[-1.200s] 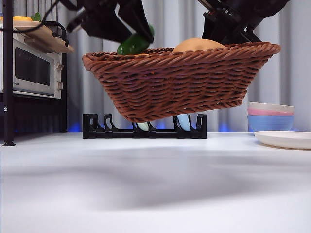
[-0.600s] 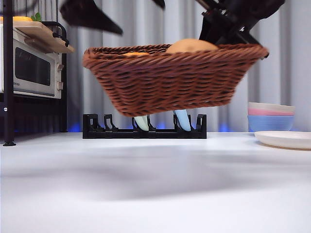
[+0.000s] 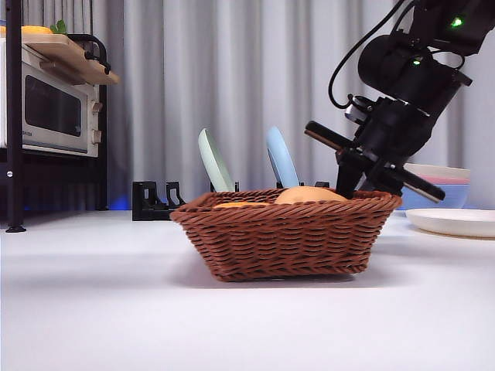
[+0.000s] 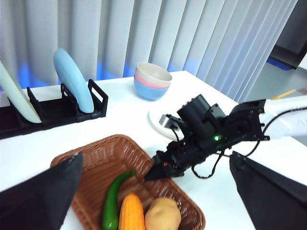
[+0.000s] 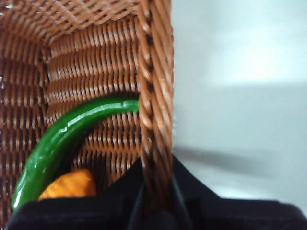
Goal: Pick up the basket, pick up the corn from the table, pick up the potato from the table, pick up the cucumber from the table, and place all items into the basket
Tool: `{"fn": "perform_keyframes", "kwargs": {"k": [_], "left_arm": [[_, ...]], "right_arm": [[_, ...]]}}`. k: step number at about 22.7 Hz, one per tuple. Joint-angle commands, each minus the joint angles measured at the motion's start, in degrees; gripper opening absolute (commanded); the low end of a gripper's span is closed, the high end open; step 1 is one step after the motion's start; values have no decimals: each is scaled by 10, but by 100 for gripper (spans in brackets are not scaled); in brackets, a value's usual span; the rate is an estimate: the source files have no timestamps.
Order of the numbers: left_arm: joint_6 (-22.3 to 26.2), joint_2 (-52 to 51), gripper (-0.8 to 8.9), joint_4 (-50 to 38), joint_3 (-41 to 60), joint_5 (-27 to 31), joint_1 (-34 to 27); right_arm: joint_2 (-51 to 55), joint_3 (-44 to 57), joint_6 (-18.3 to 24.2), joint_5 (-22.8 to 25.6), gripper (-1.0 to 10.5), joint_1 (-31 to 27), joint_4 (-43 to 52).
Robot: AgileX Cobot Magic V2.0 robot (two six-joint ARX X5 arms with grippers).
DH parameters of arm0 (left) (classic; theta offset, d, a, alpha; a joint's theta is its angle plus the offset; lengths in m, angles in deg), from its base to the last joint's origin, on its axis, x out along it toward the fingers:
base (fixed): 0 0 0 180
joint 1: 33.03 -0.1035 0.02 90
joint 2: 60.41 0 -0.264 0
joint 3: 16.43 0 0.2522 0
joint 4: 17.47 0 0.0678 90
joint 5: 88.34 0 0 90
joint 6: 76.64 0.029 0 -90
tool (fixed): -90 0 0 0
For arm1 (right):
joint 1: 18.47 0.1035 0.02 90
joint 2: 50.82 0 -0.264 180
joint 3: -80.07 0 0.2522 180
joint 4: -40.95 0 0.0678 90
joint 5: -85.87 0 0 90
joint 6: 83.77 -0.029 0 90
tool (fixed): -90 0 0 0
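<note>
Basket (image 3: 286, 236): we record it resting flat on the white table (image 3: 116, 309), in front of the black dish rack (image 3: 155, 202); half a second ago it hung tilted in the air above that rack. Contents, as we see them in the left wrist view: cucumber (image 4: 113, 203), corn (image 4: 131, 218) and potato (image 4: 163, 215), lying side by side, the corn touching both neighbours.

Right gripper (image 3: 363, 182): we find it at the basket's right rim, jaws closed on the braided edge, one inside and one outside the wall, as the right wrist view shows. It has come down with the basket.

Left gripper (image 4: 153, 191): we note it well above the basket, jaws spread wide and holding nothing; it has gone from the front view, where a dark arm showed at upper left earlier.

Behind: two plates (image 3: 213, 161) standing in the rack, stacked bowls (image 3: 437, 182) at right, microwave (image 3: 50, 108) at left.
</note>
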Motion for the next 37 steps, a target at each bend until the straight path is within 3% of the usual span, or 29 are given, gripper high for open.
{"fn": "perform_keyframes", "kwargs": {"k": [1, 2, 5, 6, 10, 13, 14, 15, 17, 18, 24, 31, 35, 37], "left_arm": [[0, -6, 533, 13, 0, 6, -1], [1, -6, 533, 20, 0, 18, -1], [14, -5, 533, 26, 0, 32, -1], [15, -5, 533, 26, 0, 32, -1], [45, -6, 530, 40, 0, 67, -1], [107, -5, 505, 72, 0, 152, -1], [125, -5, 427, 89, 0, 186, -1], [142, -5, 297, 108, 0, 213, -1], [156, -5, -30, 145, 0, 256, -1], [156, -6, -6, 160, 1, 269, -1], [156, -9, -9, 162, 24, 237, 0], [156, -54, -9, 45, 171, 157, 0], [154, -86, -8, -41, 267, 106, 0], [144, -90, -8, -43, 280, 98, 0]], "right_arm": [[-2, -2, 21, 6, 8, -9, -6], [-2, -2, 28, 6, 84, -12, -10], [-1, -2, 41, 6, 484, -16, -15], [2, -2, 47, 9, 551, -16, -16], [61, -2, 76, 9, 535, -21, -23], [157, -2, 123, 10, 528, -21, -47], [191, -2, 153, 13, 471, -20, -59], [225, -2, 176, 26, 338, -19, -76], [289, -2, 213, 39, 60, -19, -105], [316, -2, 217, 38, -22, -19, -112], [430, 38, 243, 92, -17, -9, -84], [597, 204, 246, 156, -17, 27, -8], [709, 307, 224, 174, -17, 39, 12], [749, 337, 211, 175, -16, 39, 4]]}}
